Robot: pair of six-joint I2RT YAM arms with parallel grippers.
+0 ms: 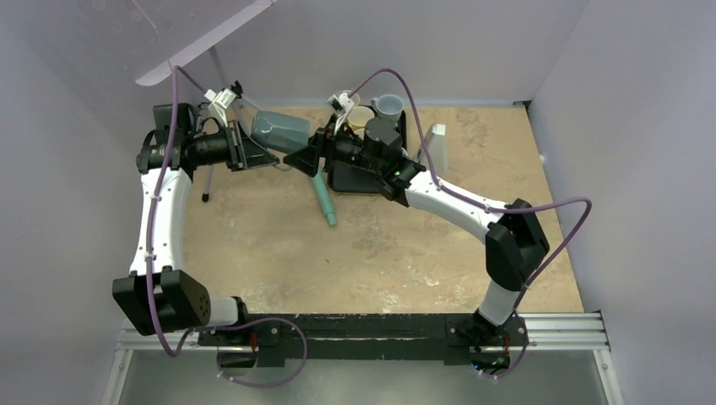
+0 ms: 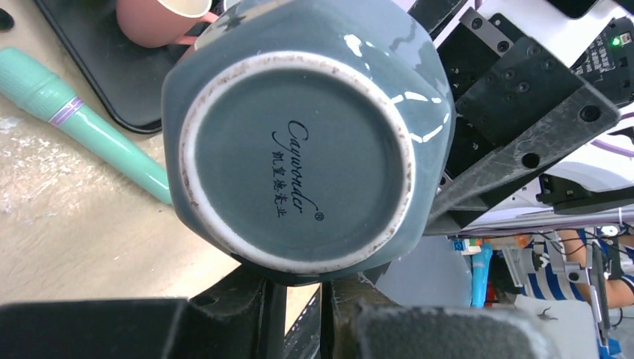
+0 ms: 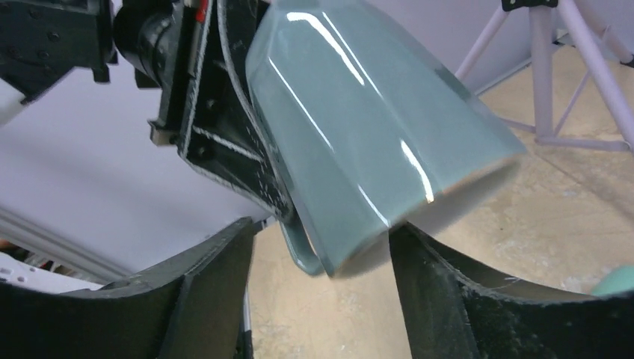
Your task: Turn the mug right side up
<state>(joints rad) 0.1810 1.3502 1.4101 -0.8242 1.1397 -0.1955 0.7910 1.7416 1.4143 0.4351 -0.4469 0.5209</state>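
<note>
Writing on mug (image 2: 299, 157) base: script mark, roughly "Caywonder", Chinese characters beneath. Mug is held above the table (image 1: 405, 253), long axis tilted, base toward left wrist camera, mouth toward right gripper (image 3: 321, 239). Left gripper (image 2: 321, 314) clamps the handle. Right gripper's fingers spread, straddling the rim.

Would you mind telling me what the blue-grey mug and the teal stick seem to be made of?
Mug: likely glazed ceramic, glossy, with sharp highlights and a bare whitish foot ring. Teal stick: probably plastic or silicone, rather glossy, with a purple band; hard to tell.
</note>
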